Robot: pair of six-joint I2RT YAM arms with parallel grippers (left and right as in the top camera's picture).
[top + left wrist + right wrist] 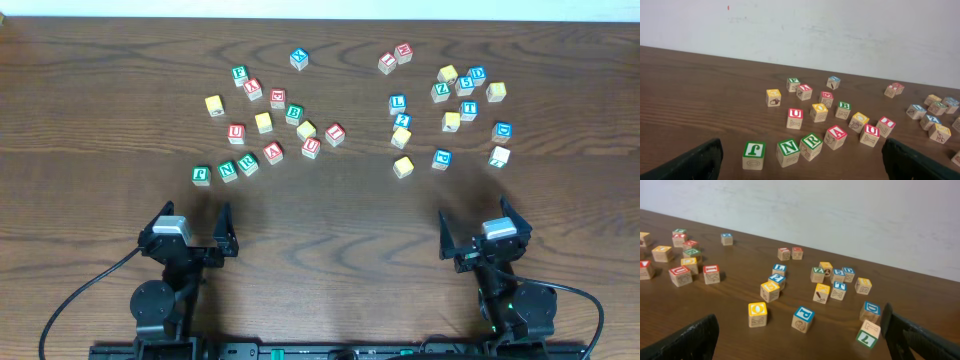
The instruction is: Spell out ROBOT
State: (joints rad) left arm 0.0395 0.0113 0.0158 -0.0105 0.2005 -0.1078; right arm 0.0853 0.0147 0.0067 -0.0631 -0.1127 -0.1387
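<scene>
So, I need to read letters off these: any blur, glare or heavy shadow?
Overhead: even light, no glare, but letter cubes small. Left wrist: green R cube sharp, distant ones softer. Right wrist: yellow O cube crisp; right claw fingers dark, underexposed.

Looked like a robotics lab bench to me. Dark wood-grain table (320, 215) against a plain white wall (800, 30). Left arm (165, 290) and right arm (515, 300) were mounted on a black rail (380, 353) at the near edge. Wooden letter cubes (294, 113) were scattered across the top.
</scene>
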